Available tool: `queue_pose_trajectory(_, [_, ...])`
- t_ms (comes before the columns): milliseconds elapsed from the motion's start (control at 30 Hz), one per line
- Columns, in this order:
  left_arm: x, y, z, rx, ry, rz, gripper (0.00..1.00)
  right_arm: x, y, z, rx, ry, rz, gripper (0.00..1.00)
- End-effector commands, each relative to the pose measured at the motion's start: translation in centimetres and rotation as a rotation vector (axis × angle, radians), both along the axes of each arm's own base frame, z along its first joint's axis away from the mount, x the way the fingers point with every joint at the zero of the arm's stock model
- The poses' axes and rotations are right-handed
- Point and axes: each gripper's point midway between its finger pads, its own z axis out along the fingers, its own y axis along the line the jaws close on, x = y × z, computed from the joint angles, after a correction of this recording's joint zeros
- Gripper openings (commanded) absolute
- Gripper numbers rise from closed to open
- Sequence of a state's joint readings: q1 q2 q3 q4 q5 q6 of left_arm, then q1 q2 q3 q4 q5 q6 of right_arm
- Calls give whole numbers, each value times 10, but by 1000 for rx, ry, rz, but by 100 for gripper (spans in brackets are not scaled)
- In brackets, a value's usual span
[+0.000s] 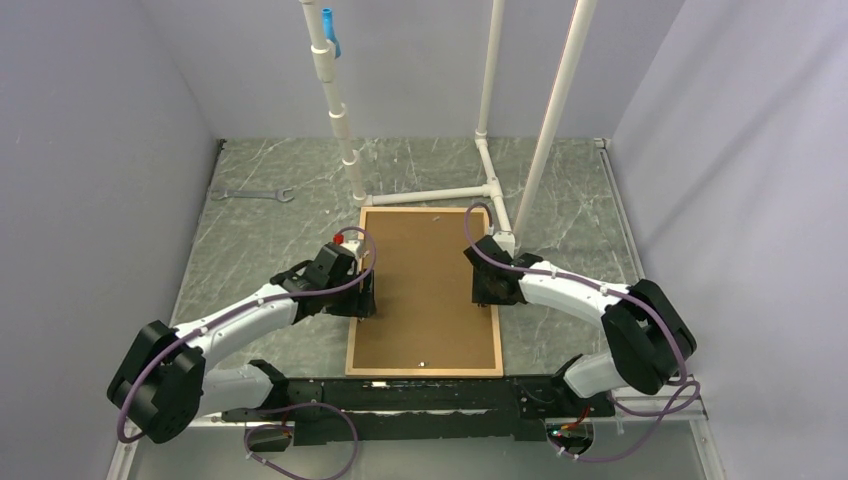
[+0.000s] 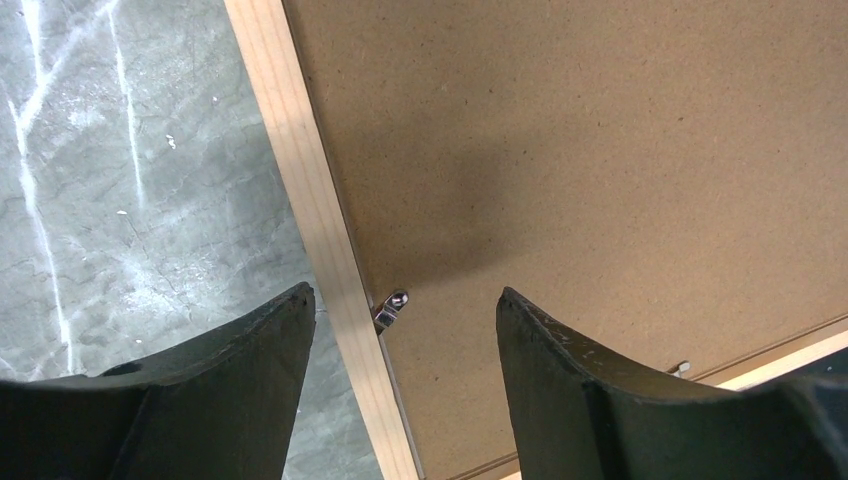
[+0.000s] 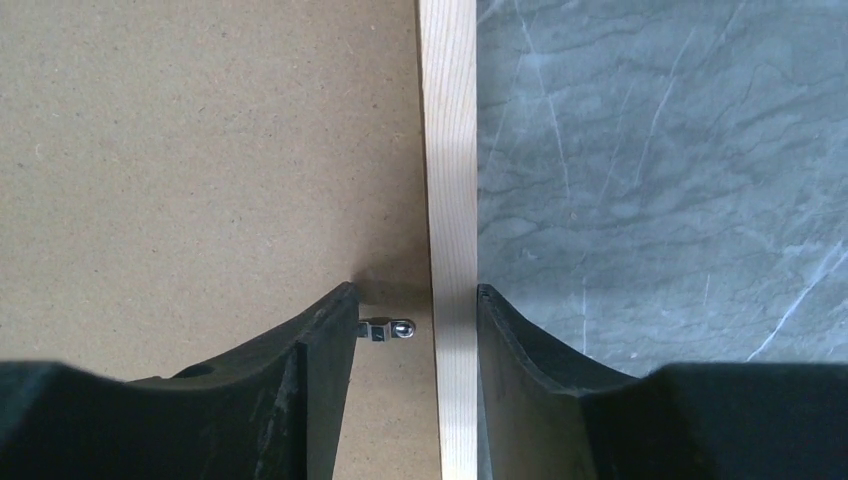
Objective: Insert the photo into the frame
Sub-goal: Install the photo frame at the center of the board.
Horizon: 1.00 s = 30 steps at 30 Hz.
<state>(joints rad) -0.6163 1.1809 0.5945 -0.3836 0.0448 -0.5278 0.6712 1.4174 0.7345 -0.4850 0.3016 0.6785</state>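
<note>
The frame (image 1: 425, 372) lies flat on the table, thin light wooden strips around a plain brown hardboard backing panel (image 1: 425, 290). The photo is hidden. My left gripper (image 1: 362, 297) is open over the frame's left strip (image 2: 305, 170); its jaws straddle that strip and a small metal clip (image 2: 392, 307) on the backing panel (image 2: 600, 150). My right gripper (image 1: 488, 290) is open over the right strip (image 3: 450, 150); one finger is over the panel (image 3: 200, 150) beside a metal clip (image 3: 385, 329), the other over the table. Both hold nothing.
A white pipe structure (image 1: 490, 190) stands just behind the frame, with upright pipes and a blue piece (image 1: 329, 25) on top. A metal wrench (image 1: 250, 194) lies at the back left. Grey walls close in the marbled table on three sides.
</note>
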Motion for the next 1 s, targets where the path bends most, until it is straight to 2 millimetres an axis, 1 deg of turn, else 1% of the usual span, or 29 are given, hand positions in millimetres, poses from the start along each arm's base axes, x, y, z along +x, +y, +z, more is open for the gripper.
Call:
queue_pose_trajectory(0, [4, -5, 1, -21, -11, -12, 70, 5, -7, -1, -54, -17, -16, 44])
queue_pose_trajectory(100, [3, -4, 0, -15, -7, -14, 70, 2, -6, -4, -48, -5, -10, 36])
queue_pose_trajectory(267, [4, -4, -1, -9, -5, -10, 70, -8, -6, -7, -48, 30, 21, 37])
queue_pose_trajectory(333, [4, -4, -2, -9, -3, -10, 70, -12, -6, -8, -44, 38, 36, 40])
queue_pose_trajectory(433, [4, -5, -4, -11, 3, -12, 70, -17, -2, -7, -17, 46, 48, 55])
queue_pose_trajectory(500, [3, -5, -6, -10, 7, -14, 70, -20, 1, -7, 10, 51, 51, 63])
queue_pose_trajectory(567, [3, -5, -7, -9, 11, -13, 70, -22, 5, -8, 30, 60, 59, 66])
queue_pose_trajectory(633, [3, -6, -8, -7, 14, -14, 69, -24, 4, -10, 21, 72, 58, 67])
queue_pose_trajectory(700, [3, -5, -9, -3, 17, -14, 69, -27, -1, -14, 0, 85, 53, 67])
queue_pose_trajectory(800, [3, -5, -10, -1, 16, -14, 70, -32, -10, -20, -37, 100, 35, 64])
queue_pose_trajectory(900, [3, -4, -11, 2, 19, -15, 69, -35, -12, -25, -40, 110, 23, 61])
queue_pose_trajectory(967, [3, -4, -11, 6, 20, -13, 69, -35, -16, -24, -56, 114, 2, 56])
